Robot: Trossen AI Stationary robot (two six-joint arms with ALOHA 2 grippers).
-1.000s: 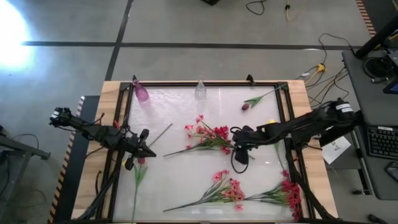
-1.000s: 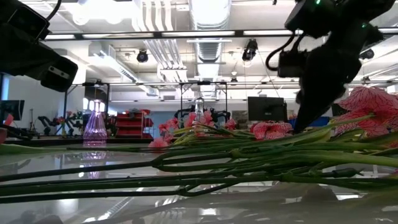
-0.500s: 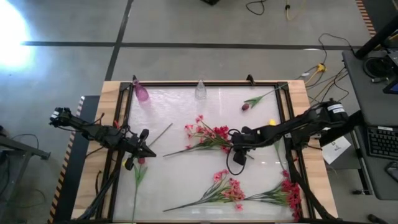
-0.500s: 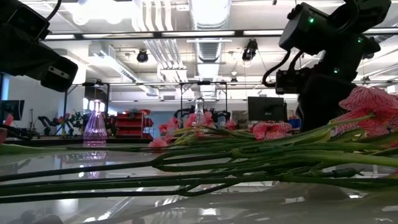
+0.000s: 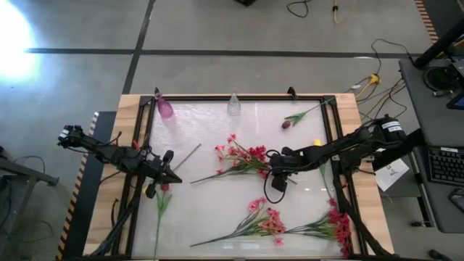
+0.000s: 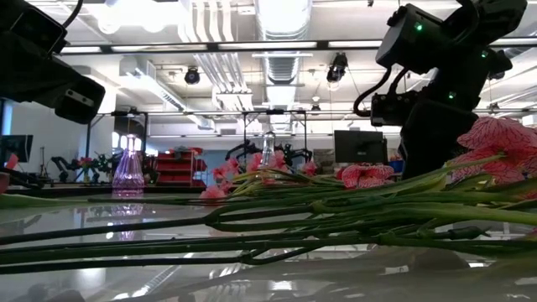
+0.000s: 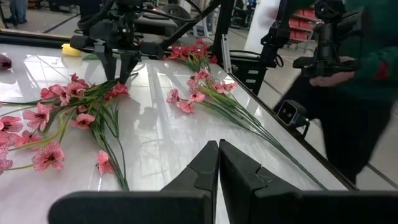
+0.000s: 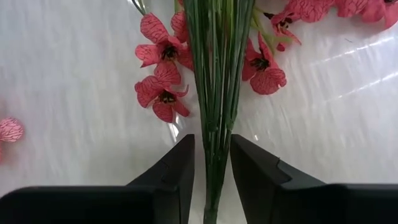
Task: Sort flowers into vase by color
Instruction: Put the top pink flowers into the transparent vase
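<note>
Now the right gripper (image 8: 211,163) straddles the pink spray's (image 5: 243,156) bundled green stems at mid-table, fingers parted, not yet clamped. Light, floppy, slippery-looking stuff — grip the stems, not blossoms. Left gripper (image 7: 218,163) waits pinched closed, empty.

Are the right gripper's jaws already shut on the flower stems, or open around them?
Open. In the right wrist view, the right gripper straddles the bundle of green stems, with gaps showing between the jaws and the stems.
</note>
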